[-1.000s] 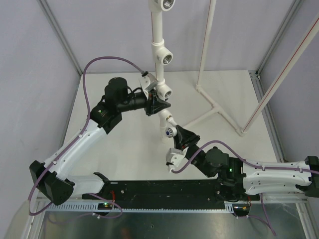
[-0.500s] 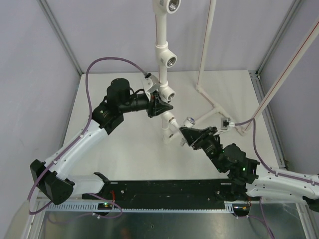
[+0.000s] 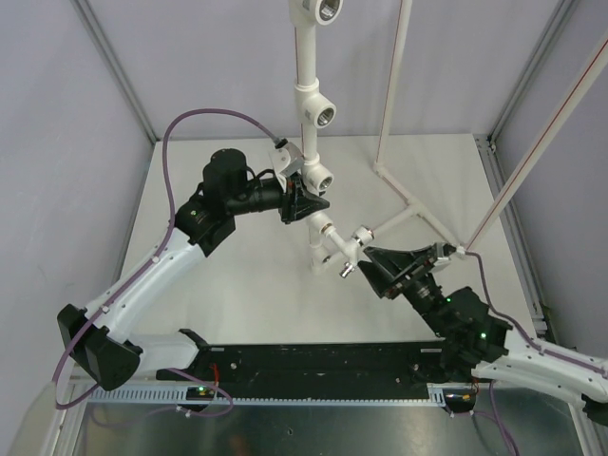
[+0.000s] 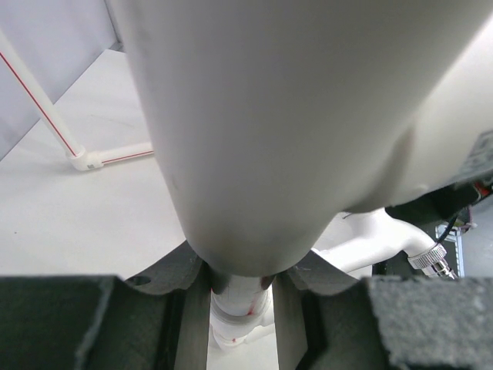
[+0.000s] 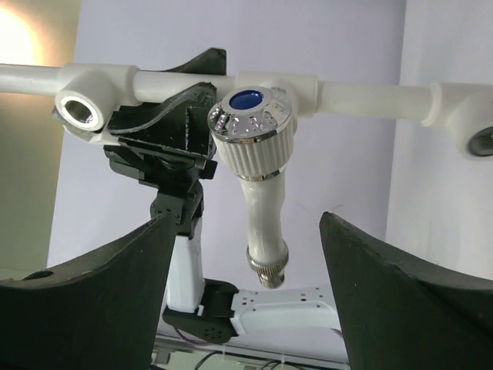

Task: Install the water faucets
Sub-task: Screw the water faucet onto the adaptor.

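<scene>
Right claw (image 3: 372, 263) is released, fingers spread wide on either side of the faucet (image 5: 258, 173) and not touching it. Since half a second ago it has backed off toward the lower right. The faucet stays put at centre frame, knob facing away from the lowest tee (image 3: 326, 228), metal end pointing down. Left claw (image 3: 302, 201) hasn't budged and is clenched on the pipe (image 3: 306, 66). Is the thread seated in the tee? Can't tell, because the blue-capped knob covers the joint. The left wrist view is mostly blurred pipe. The right arm runs off the lower right corner.
</scene>
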You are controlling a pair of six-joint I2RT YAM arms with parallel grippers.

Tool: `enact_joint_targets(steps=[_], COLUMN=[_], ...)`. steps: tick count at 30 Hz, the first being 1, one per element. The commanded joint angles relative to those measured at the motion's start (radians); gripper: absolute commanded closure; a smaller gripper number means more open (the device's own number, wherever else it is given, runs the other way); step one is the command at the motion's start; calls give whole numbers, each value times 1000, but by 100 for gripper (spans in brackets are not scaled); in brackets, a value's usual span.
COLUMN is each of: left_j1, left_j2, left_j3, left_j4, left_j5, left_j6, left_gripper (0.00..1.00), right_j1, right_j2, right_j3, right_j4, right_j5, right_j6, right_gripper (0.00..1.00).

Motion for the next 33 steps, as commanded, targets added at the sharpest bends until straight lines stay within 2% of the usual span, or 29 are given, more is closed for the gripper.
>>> enact_joint_targets(steps=[1, 4, 7, 10, 15, 18, 24, 28, 33], left_j1=[-1, -1, -1, -2, -2, -2, -2, -1, -2], left_j2=[26, 25, 29, 31, 34, 36, 39, 38, 41], left_j3=[-5, -5, -4, -4, -5, -5, -3, -3, -3], left_j4=[-126, -126, -125, -126, -126, -126, -125, -126, -126], left_j5=[50, 51, 54, 53, 55, 55, 54, 51, 54], left_j6=[-96, -96, -97, -98, -99, -99, -104, -103, -104], left_gripper=[91, 91, 91, 91, 90, 90, 90, 89, 89], right_j1=[-18, -30, -36, -37, -24, 34, 174, 219, 248], right_j2=[-218, -363, -376, -273, -72, -33, -65, -21, 77], right_j3=[-11, 21, 101, 189, 324, 327, 206, 181, 213], right_j4=[-357, -556, -656, -658, -699, -637, -407, -208, -142], right_j5=[86, 181, 261, 259, 97, 135, 78, 59, 52], right_j6=[-98, -299, -613, -960, -1577, -1849, -2570, -2770, -2881], right_gripper=[19, 18, 18, 18, 18, 15, 10, 11, 12])
